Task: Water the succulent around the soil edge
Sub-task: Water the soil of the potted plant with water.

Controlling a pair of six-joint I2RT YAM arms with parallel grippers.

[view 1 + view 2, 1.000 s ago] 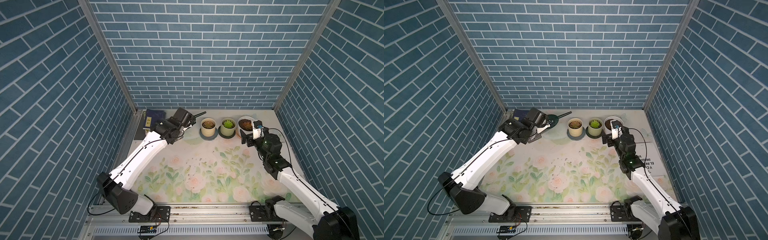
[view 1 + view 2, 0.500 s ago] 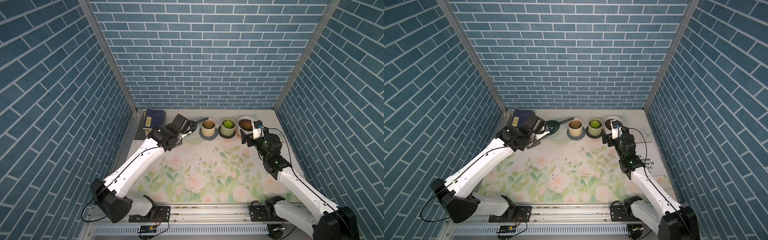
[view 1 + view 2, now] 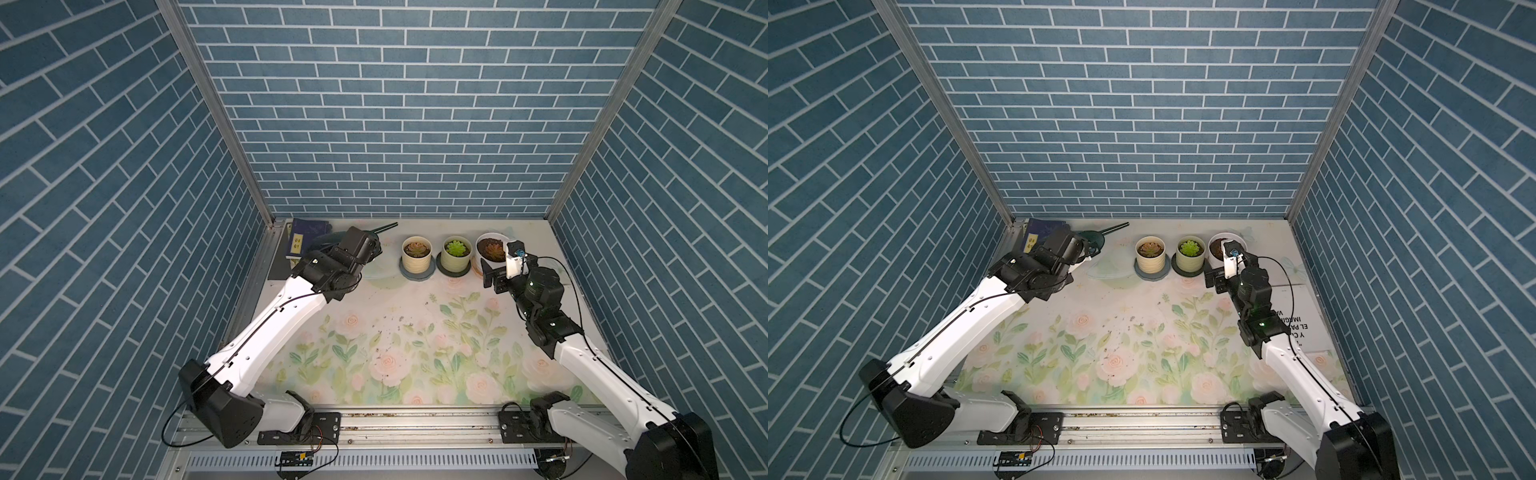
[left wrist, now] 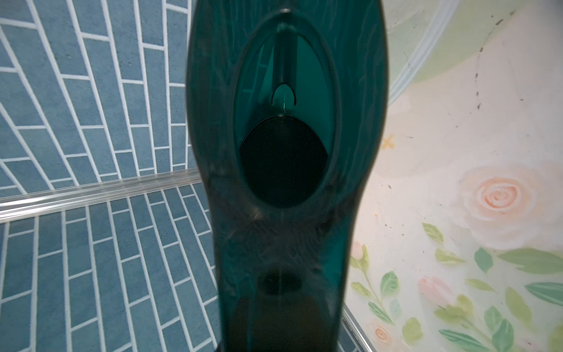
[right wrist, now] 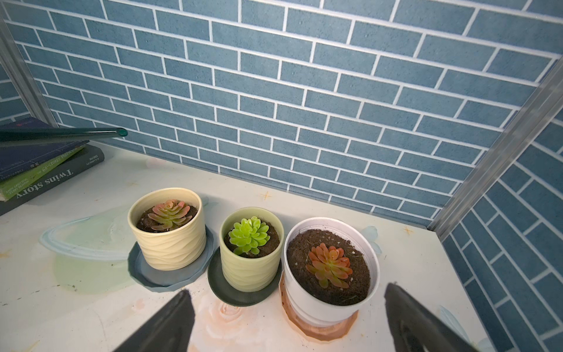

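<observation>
– Three potted succulents (image 5: 249,236) line the back wall (image 5: 304,91). Who's got the dark green translucent plastic watering can (image 4: 283,243)?
– Left gripper (image 3: 1081,252) grips it, fingers hidden, well left of them. Right gripper (image 5: 289,289) gapes wide.

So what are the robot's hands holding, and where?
The left gripper holds the watering can by its rear end, opposite the spout; exact grip hidden. The right gripper is open, empty.

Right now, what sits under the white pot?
A terracotta-coloured saucer; only its rim shows past the white pot. Its centre is covered by the pot.
</observation>
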